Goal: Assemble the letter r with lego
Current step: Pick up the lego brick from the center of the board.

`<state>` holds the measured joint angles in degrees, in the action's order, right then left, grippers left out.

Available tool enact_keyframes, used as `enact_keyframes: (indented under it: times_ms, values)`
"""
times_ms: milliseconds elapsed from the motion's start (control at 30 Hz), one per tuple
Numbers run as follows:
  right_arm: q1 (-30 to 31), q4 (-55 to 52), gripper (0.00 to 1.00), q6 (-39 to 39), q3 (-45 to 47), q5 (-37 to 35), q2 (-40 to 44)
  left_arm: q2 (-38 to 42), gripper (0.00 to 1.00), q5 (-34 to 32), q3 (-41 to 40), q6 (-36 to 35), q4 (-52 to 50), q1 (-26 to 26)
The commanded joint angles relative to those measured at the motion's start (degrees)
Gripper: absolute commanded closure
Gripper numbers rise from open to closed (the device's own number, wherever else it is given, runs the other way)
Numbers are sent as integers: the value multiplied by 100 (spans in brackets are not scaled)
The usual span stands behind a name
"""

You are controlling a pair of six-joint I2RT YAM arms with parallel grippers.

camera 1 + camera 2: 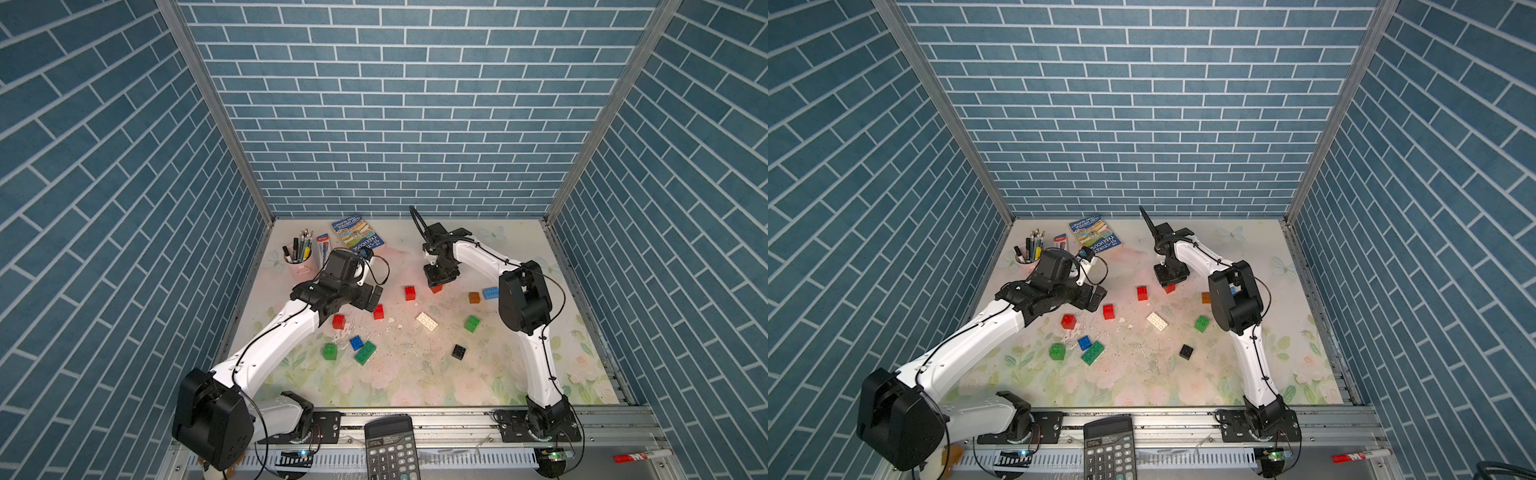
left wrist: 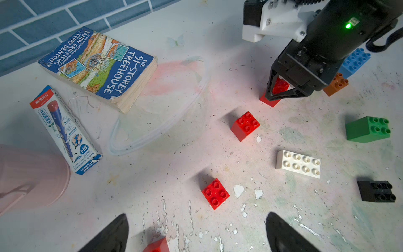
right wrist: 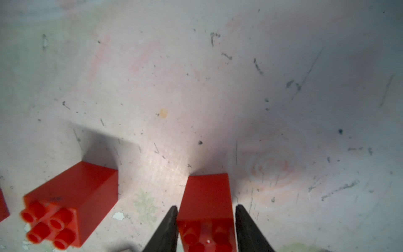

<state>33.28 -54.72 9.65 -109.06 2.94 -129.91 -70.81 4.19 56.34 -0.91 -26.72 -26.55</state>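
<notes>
Right wrist view shows the right gripper (image 3: 206, 207) low over the table (image 3: 218, 87). Its two black fingers (image 3: 168, 229) are partly open, one beside each side wall of a red brick (image 3: 207, 192) whose studs face up between them. The brick sits flat on the surface, not yet lifted. Just to its left stands a second red brick (image 3: 72, 196), apart from it.

In both top views the brick between the right fingers lies at the far middle of the table. A brown brick (image 1: 474, 297) and a light blue brick (image 1: 490, 293) lie to its right, and a white oblong brick (image 1: 427, 322) lies nearer. The left gripper (image 2: 196, 236) hangs wide open and empty above the left half, with a third red brick (image 2: 216, 193) ahead of its fingertips. A blue brick (image 1: 356, 343) and a green oblong brick (image 1: 365, 352) lie nearer still.

No two bricks are joined, so I judge the task to be at its start: the first pick. The next move calls for a firm hold and a straight lift. The brick's underside must then be lined up over another brick's studs and pressed down squarely, since a skewed grip could let it tilt.
</notes>
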Motion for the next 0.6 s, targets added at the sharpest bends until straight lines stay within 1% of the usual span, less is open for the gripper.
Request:
enact_keyframes:
  times_ms: [0, 133, 233, 333, 400, 467, 567]
  values:
    - [57, -27, 54, 146, 153, -183, 9, 235, 1, 38, -68, -60, -149, 61]
    - [82, 57, 54, 228, 255, -212, 71, 397, 1, 6, -149, -74, -199, 88]
    - [100, 102, 60, 274, 290, -256, 97, 502, 1, -22, -189, -69, -268, 106]
    - [126, 119, 60, 274, 310, -283, 151, 626, 1, -54, -225, -74, -332, 109]
    - [132, 128, 57, 275, 319, -288, 194, 712, 1, -62, -261, -63, -360, 114]
    - [135, 121, 52, 272, 315, -316, 224, 789, 1, -93, -288, -50, -402, 113]
    - [135, 111, 50, 233, 297, -375, 256, 885, 1, -111, -341, -33, -430, 123]
